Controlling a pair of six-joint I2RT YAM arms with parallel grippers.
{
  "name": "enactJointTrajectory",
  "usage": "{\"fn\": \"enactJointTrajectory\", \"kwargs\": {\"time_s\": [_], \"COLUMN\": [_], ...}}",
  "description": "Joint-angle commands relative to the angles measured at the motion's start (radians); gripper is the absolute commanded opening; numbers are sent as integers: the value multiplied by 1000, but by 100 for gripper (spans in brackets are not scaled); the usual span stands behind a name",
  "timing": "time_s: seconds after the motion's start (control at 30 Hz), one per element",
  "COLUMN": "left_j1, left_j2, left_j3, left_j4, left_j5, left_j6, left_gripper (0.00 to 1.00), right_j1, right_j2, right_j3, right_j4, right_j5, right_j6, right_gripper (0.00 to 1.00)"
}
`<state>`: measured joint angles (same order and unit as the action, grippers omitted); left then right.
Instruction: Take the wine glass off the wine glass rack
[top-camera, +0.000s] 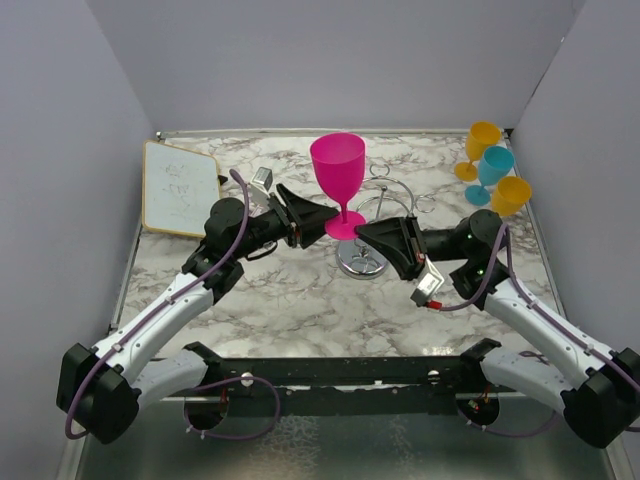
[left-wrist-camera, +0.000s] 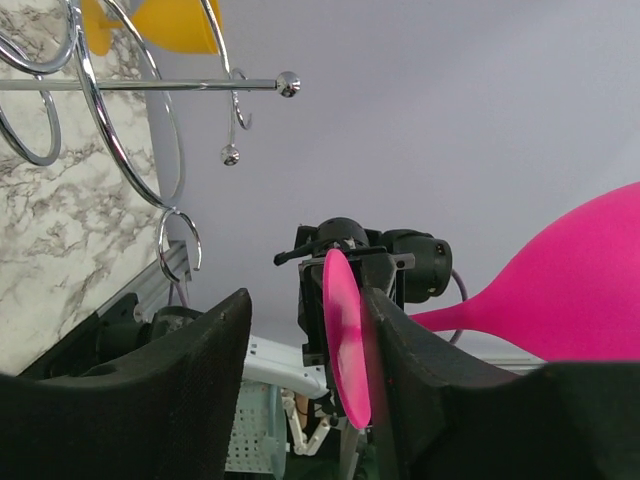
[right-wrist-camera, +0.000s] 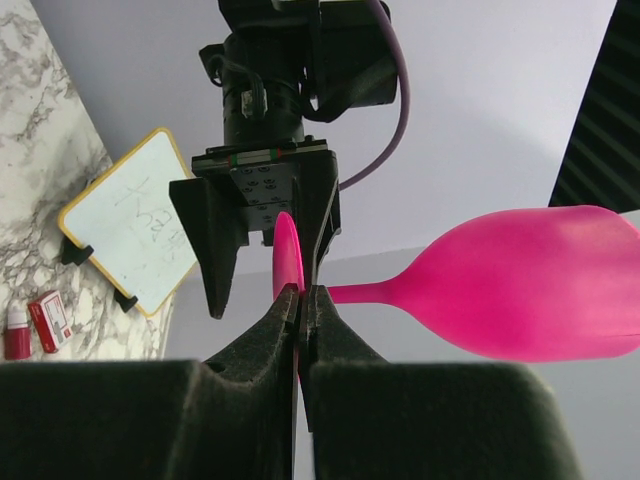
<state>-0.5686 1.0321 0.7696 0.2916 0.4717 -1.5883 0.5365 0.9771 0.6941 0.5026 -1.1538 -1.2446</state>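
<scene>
A pink wine glass (top-camera: 338, 172) stands upright in the air, clear of the chrome wine glass rack (top-camera: 362, 260), whose wire rings (left-wrist-camera: 90, 85) are empty. My right gripper (top-camera: 364, 231) is shut on the rim of the glass's round foot (right-wrist-camera: 286, 252), seen in the right wrist view (right-wrist-camera: 300, 296). My left gripper (top-camera: 318, 218) is open around the same foot from the other side. In the left wrist view (left-wrist-camera: 305, 312) the foot (left-wrist-camera: 345, 340) lies against one finger (left-wrist-camera: 400, 340), with a wide gap to the other. The bowl (right-wrist-camera: 530, 285) points up.
A yellow-framed whiteboard (top-camera: 180, 188) lies at the back left. Two yellow glasses (top-camera: 484, 140) (top-camera: 511, 195) and a teal one (top-camera: 494, 165) stand at the back right. Small red items (right-wrist-camera: 45, 322) lie by the whiteboard. Grey walls close in three sides.
</scene>
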Motion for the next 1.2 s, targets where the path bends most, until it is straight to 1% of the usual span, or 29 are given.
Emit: {"fn": "enactJointTrajectory", "kwargs": {"time_s": [0.0,0.07,0.2,0.27,0.47,0.6,0.67,0.73,0.83,0.9,0.93,0.97,1.0,1.03,1.17], "left_j1": [2,3,3,3,3,3,3,2,4,5,6,7,8,9,21], "left_j2": [-20,-27,-43,-46,-48,-50,-50,-47,-46,-47,-49,-50,-50,-50,-43], "left_j3": [-18,-29,-41,-44,-51,-55,-58,-59,-59,-59,-59,-58,-56,-57,-59], "left_j4": [56,72,86,92,112,117,122,125,130,132,132,132,132,132,132], "left_j5": [41,41,40,43,44,36,31,25,15,3,-3,-11,-16,-24,-33], "left_j6": [-34,-45,-52,-55,-63,-62,-59,-55,-41,-27,-16,-4,9,26,54], "left_gripper": [45,41,37,33,16,5,0,0,0,0,0,0,0,0,0], "right_j1": [18,21,23,23,25,25,25,25,25,25,25,25,25,25,25], "right_j2": [13,19,30,39,42,25,12,-6,-51,-80,-98,-116,-135,-152,-210], "right_j3": [-16,-16,-23,-27,-33,-33,-38,-48,-70,-83,-86,-89,-94,-103,-117], "right_j4": [63,64,65,67,67,32,11,7,7,-5,-19,-27,-18,-2,-12], "right_j5": [62,71,106,119,128,133,134,138,163,191,206,220,235,241,252], "right_j6": [-22,-29,-47,-55,-59,-66,-65,-48,23,95,131,184,251,333,580], "right_gripper": [1,1,1,1,1,1,6,12,19,26,36,72,97,100,99]}}
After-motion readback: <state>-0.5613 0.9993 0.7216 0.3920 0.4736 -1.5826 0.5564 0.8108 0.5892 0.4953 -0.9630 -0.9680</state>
